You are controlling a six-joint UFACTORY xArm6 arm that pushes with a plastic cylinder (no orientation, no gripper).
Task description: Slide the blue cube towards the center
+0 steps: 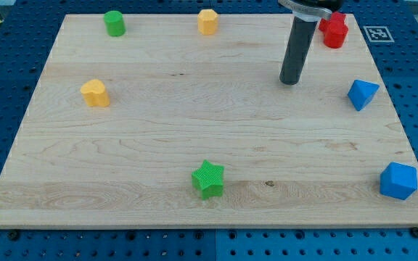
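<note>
Wooden board (158,138) lies on a blue table with holes. Near the bottom right corner sits the blue cube (398,180), chunky and bright. My tip (289,81) holds nothing, far above it, near the red block (333,30).

— Where on the board (158,138) is the tip (289,82)?
— Upper right of the frame, below and left of the red block (334,30), which lies at the top edge.
— And the blue cube (398,181)?
— Lower right corner, well apart from the tip. The blue triangular block (362,95) lies above it, at the right edge.
— The others?
— Green cylinder (114,23) upper left, yellow hexagon (207,22) top middle, another yellow block (94,93) at the left, green star (208,179) bottom middle.
</note>
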